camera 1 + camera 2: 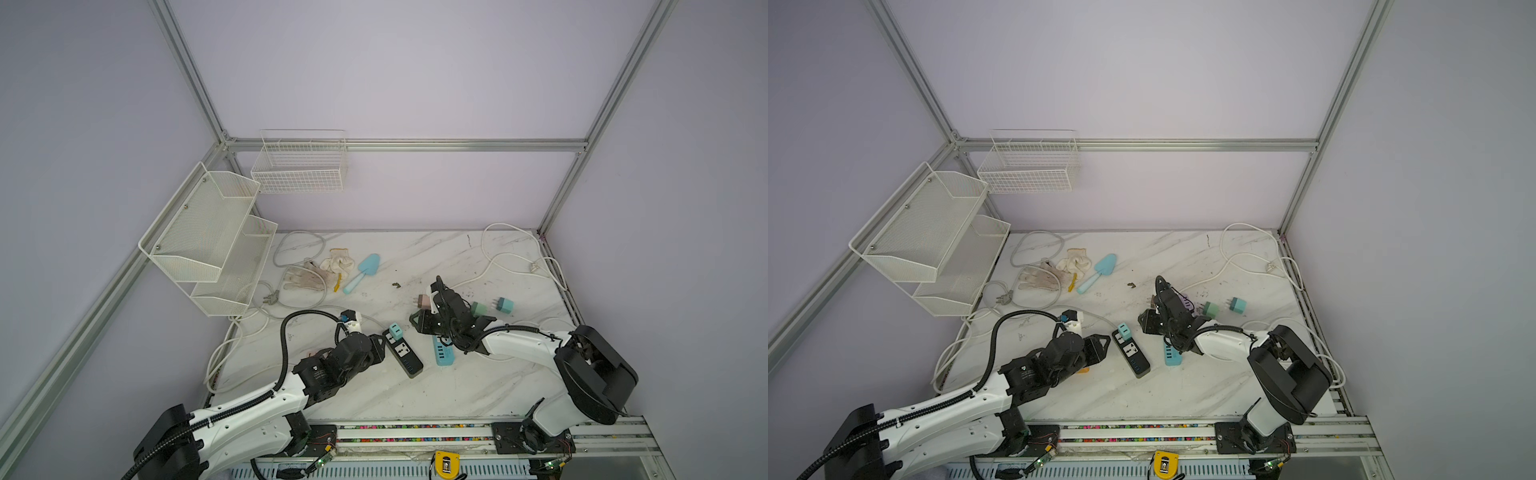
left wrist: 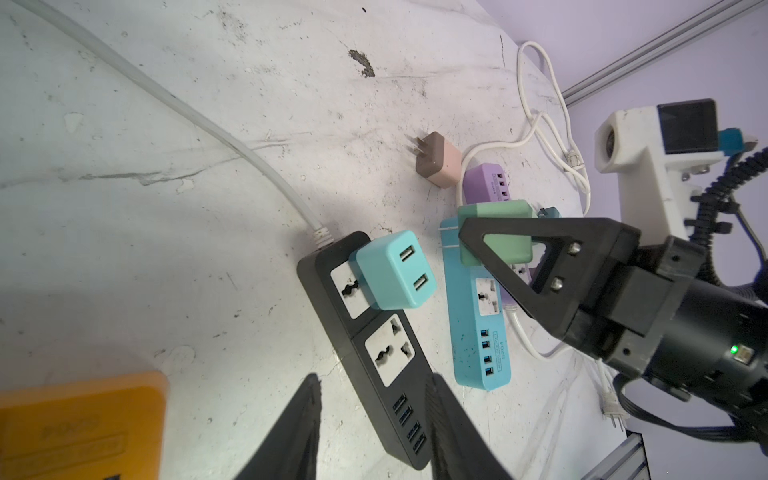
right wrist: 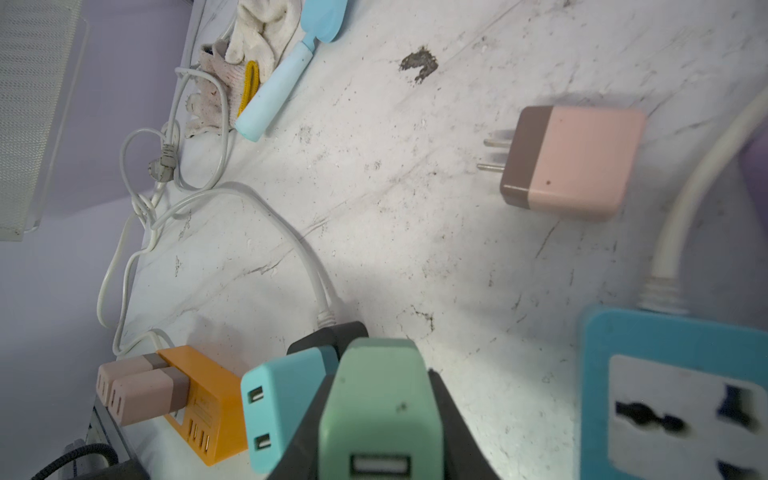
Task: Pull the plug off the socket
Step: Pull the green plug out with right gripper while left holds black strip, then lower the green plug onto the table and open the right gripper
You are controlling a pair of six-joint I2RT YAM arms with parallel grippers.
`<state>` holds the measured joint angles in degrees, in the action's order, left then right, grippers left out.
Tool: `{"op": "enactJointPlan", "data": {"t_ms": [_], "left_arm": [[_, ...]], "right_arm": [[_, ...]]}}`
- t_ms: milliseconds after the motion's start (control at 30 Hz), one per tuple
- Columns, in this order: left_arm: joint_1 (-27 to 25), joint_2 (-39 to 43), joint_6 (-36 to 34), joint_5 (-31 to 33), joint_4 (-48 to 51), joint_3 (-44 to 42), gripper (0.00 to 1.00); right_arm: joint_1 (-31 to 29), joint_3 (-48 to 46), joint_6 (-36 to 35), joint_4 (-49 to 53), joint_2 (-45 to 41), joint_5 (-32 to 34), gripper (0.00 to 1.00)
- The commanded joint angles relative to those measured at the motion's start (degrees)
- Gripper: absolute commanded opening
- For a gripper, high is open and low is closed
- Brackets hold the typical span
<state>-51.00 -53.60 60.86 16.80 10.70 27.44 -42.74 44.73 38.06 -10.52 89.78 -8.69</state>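
My right gripper (image 3: 380, 374) is shut on a mint-green plug (image 3: 382, 407), held in the air; its prongs are hidden. In the left wrist view that green plug (image 2: 494, 237) sits in the right gripper (image 2: 469, 245) over the far end of the blue socket strip (image 2: 473, 328), whose visible socket (image 3: 685, 415) is empty. A teal plug (image 2: 395, 270) stands plugged into the black socket strip (image 2: 374, 332). My left gripper (image 2: 374, 378) is open, its fingers in the air to the left of the black strip. In both top views the grippers (image 1: 378, 343) (image 1: 1144, 322) are low over the strips (image 1: 403, 353) (image 1: 1172, 356).
A pink-brown plug (image 2: 440, 166) and a purple strip (image 2: 484, 183) lie beyond the blue strip. Two loose plugs (image 1: 478, 308) (image 1: 505, 305) lie to the right. An orange strip (image 3: 203, 399) with two pink plugs sits by my left arm. Gloves (image 1: 316, 272), a blue trowel (image 1: 361, 272) and white cables (image 1: 515, 253) lie at the back.
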Motion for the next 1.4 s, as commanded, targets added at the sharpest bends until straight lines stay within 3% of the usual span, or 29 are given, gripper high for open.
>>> {"op": "enactJointPlan", "data": {"t_ms": [0, 767, 1067, 1367], "left_arm": [[0.4, 1.2, -1.6, 1.9, 0.7, -1.4, 0.42], [0.6, -0.8, -1.8, 0.3, 1.3, -1.4, 0.47], [0.7, -2.1, -1.9, -0.1, 1.1, -1.2, 0.48], [0.8, -2.3, -2.2, -0.3, 1.2, -0.9, 0.49]], "right_arm": [[0.3, 0.9, 1.8, -4.7, 2.1, 0.4, 0.07], [0.4, 3.0, 2.5, -9.0, 12.4, 1.1, 0.16], [0.4, 2.9, 1.9, -6.9, 12.0, 2.7, 0.29], [0.4, 3.9, 0.0, -1.0, 7.7, 6.8, 0.49]]}}
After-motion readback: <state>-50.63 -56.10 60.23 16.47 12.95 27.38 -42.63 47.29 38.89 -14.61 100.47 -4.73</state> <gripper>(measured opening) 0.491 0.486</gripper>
